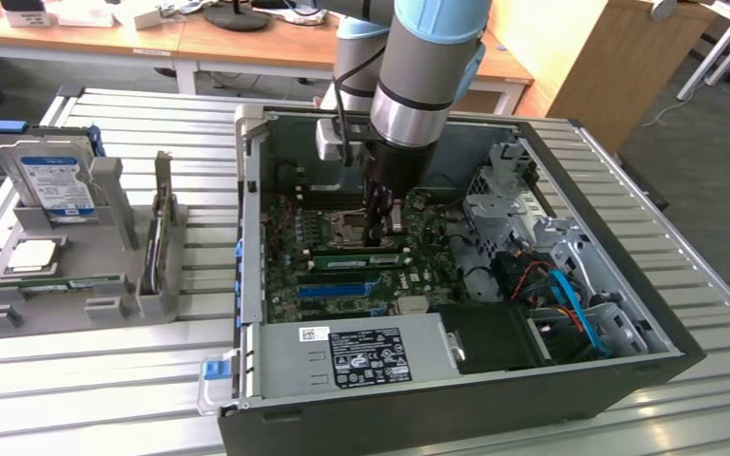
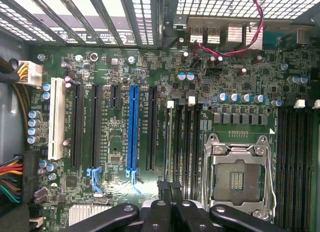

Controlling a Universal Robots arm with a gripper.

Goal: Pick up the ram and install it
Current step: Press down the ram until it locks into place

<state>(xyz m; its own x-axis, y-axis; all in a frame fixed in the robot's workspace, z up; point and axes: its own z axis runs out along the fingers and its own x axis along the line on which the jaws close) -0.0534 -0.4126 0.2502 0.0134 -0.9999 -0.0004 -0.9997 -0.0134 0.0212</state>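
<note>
Gripper low inside the computer case

The gripper [image 1: 382, 211] is shut tight, right above the green board [image 2: 150, 82] beside the empty chip socket [image 2: 239, 179]. A ram [image 1: 362, 258] stick lies in a slot just below it. I think pushing straight down and evenly works best.

Slatted metal table [image 1: 669, 237], pale grey, ribs running across. Two things rest directly on it. Open computer case [image 1: 467, 408] sits toward the exterior view's right, dark-walled, lying on its side. Grey parts holder [image 1: 73, 309] sits toward the exterior view's left, just beside the case. Wooden desks stand behind the table.
</note>
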